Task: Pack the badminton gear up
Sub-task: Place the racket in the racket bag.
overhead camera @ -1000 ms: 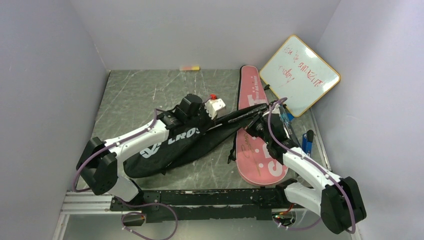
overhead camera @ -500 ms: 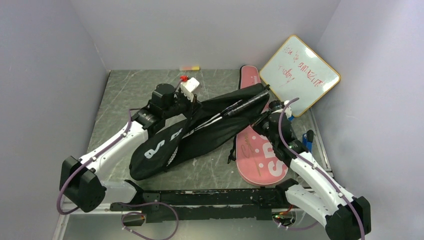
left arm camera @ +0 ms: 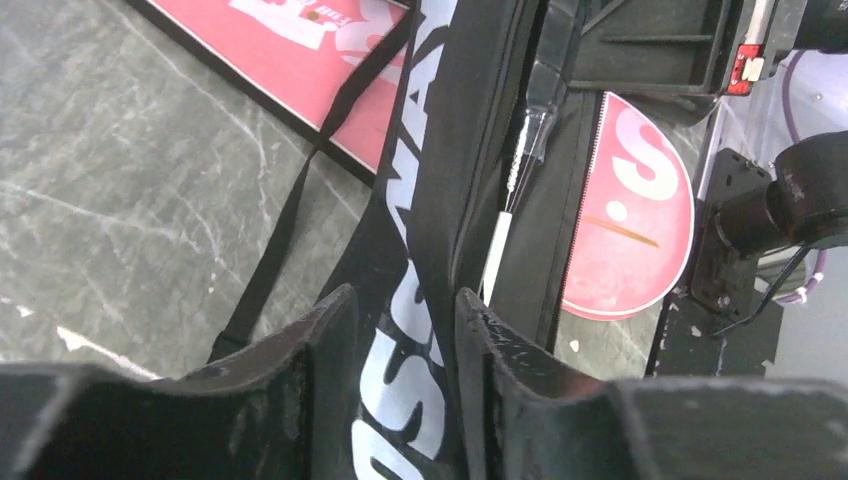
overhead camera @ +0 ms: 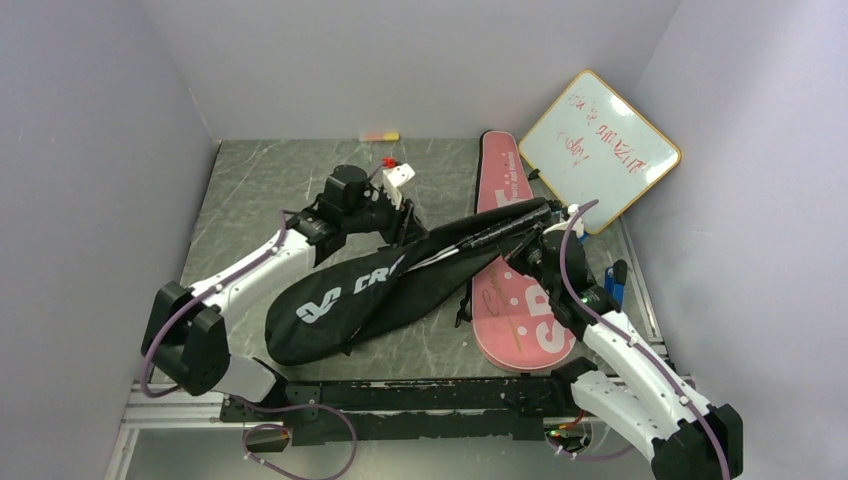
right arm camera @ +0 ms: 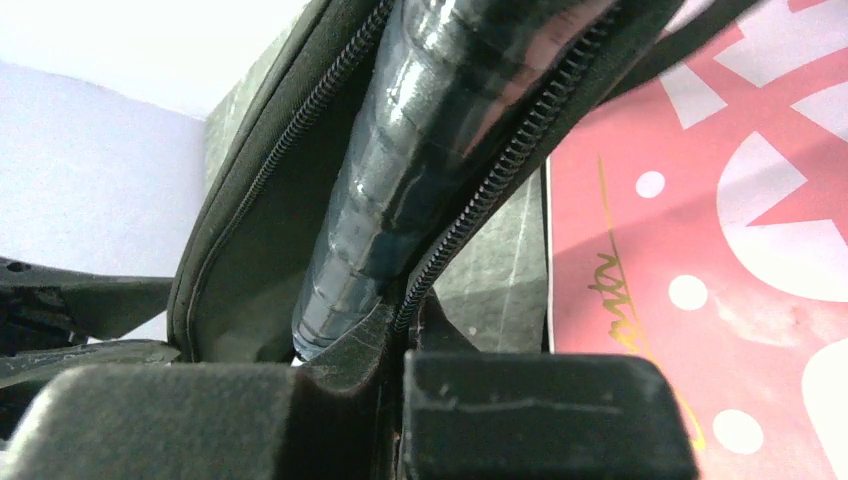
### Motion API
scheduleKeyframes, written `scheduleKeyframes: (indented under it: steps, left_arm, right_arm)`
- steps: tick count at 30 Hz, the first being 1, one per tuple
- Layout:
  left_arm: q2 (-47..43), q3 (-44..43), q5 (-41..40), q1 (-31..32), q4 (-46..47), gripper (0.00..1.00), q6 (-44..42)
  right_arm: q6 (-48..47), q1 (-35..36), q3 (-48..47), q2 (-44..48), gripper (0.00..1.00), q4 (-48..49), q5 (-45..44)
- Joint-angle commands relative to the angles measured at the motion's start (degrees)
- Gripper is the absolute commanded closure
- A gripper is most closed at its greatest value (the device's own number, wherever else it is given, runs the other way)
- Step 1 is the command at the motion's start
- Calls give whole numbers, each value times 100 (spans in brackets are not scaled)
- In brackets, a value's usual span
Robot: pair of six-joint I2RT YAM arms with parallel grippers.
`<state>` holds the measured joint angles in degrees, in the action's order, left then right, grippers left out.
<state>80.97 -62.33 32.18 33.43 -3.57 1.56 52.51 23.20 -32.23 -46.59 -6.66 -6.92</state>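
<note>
**Black racket cover lies unzipped between two robot arms**

On the grey, marble-veined bench (overhead camera: 260, 200), the left arm's jaws stand released. Their rough black fingers (left arm camera: 320, 340) sit either side of a fold of the soft black fabric "CROSSWAY" racket cover (overhead camera: 380, 290). The cover lies slantwise across the bench. Its broad rounded end is near the left arm's base, and its narrow neck reaches toward the far right, with white lettering across the cloth. Its zip is open, and inside show a racket's thin white shaft (left arm camera: 495, 255) and a dark handle (right arm camera: 420, 170). The handle is wrapped in glossy clear film and lies between the two toothed zip rows. A small pink-yellow marker (overhead camera: 379, 136) lies at the back wall.

The black cover's neck overlaps a flat, paddle-shaped pink "SPORT" racket cover (overhead camera: 515, 335), dotted and lettered in white, which lies lengthwise on the right of the bench. The right arm's jaws are clenched on the black cover's zip edge, just beside the film-wrapped handle. Farther right, a wood-framed whiteboard (overhead camera: 600, 150) with red writing leans tilted against the wall.
</note>
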Motion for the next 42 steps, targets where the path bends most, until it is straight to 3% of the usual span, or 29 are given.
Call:
scheduleKeyframes:
  steps: [1,4,11,14,23,26,31,34,42]
  left_arm:
    - [261,-655,164,349,67,44,96]
    - [424,-1122,-423,881,-290,29,-292]
    - [1360,-2450,-1421,1778,-1287,15,-1042]
    - [1689,-2778,-1659,1931,-1369,4,-1090]
    - [2368,-3196,-2240,2082,-1480,8,-1408]
    - [2531,-3275,-2597,2071,-1664,21,-1443]
    - [2445,-3117,-3008,2006,-1832,67,-1598]
    - [2170,-2743,-2993,2006,-1718,85,-1690]
    - [1567,-2027,-3210,1986,-1535,83,-1852]
  right_arm:
    - [-170,-48,-394,11,100,241,231]
    - [-146,-53,-434,-17,100,244,297]
    - [-66,-50,-424,4,100,278,373]
    - [-58,-52,-426,40,100,270,392]
    - [-29,-51,-404,114,100,264,429]
    - [-33,-52,-412,137,100,251,411]
    - [-112,-50,-496,255,100,-11,159]
    - [-146,-53,-557,273,100,-330,-296]
    - [-107,-62,-509,-75,100,-705,-1021]
